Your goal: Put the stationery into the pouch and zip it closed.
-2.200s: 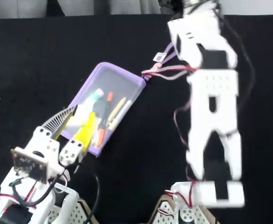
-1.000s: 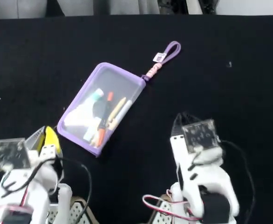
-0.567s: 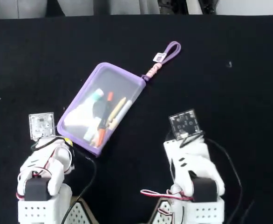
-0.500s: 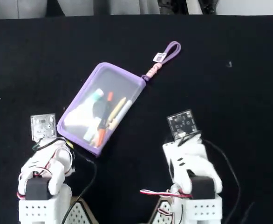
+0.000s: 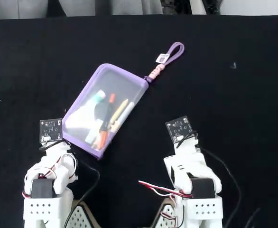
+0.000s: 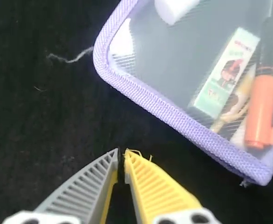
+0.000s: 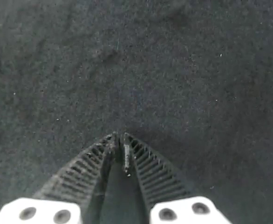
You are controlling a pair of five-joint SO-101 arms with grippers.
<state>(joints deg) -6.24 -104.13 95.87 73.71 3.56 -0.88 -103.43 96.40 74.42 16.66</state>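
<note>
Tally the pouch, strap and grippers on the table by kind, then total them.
Pouch: 1
Strap: 1
Grippers: 2 (left gripper, right gripper)
Total: 4

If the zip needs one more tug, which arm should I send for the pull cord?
Probably right. The pull cord lies past the far corner of the pouch, on the right gripper side; the left gripper sits shut by the opposite near corner.
</note>
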